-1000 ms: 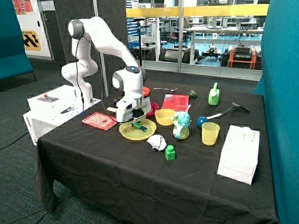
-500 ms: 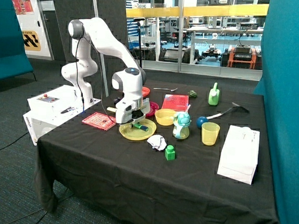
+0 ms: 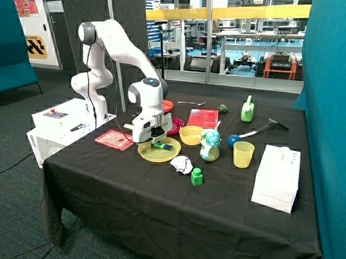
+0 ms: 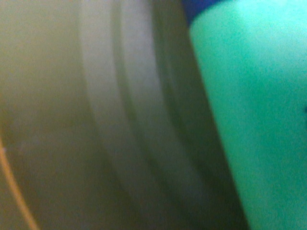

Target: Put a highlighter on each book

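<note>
A green highlighter lies in the yellow plate near the middle of the table. My gripper is low over the plate, right at the highlighter's end. In the wrist view the green highlighter fills one side, very close, with the yellow plate behind it. One red book lies flat beside the plate, toward the robot's base. The other red book lies further back, behind the yellow bowl. Nothing lies on either book.
A yellow bowl, a green-lidded cup, a yellow cup, a crumpled paper, a green block and a white bag surround the plate. Red plates sit behind the gripper. A green bottle stands at the back.
The arm's wrist has shifted slightly toward the near book while staying low over the yellow plate. The highlighter still lies in the plate.
</note>
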Motion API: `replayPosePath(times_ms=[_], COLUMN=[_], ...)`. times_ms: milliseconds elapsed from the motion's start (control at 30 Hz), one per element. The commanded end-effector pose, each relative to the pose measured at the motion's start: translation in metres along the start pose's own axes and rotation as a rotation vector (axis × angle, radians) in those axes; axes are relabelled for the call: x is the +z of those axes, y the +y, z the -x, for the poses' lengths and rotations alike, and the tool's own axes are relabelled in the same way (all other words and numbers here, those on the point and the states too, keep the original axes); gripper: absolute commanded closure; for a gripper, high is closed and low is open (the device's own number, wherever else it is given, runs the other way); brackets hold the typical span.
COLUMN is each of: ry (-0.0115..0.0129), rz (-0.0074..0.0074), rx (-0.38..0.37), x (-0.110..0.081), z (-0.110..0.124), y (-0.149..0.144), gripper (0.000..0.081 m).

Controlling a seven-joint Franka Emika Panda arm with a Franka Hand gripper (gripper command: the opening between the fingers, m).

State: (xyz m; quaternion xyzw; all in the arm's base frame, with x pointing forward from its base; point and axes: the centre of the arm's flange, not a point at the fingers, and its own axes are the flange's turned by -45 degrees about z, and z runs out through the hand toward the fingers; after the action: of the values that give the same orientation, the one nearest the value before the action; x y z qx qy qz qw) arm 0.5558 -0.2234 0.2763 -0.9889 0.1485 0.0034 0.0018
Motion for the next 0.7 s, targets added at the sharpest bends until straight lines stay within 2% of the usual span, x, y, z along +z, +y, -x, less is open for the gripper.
replayPosePath(times_ms=[0, 400, 667], ry=[0.0073, 0.0073, 0.0073], rz=[0.0026, 0.0026, 0.0027], rx=[-0.003, -0.007, -0.018], x=[-0.003, -0.006, -0.023], z=[0.003, 0.003, 0.0], y=[0.0, -0.002, -0.004], gripper=[0.0808, 0.0808, 0.0808])
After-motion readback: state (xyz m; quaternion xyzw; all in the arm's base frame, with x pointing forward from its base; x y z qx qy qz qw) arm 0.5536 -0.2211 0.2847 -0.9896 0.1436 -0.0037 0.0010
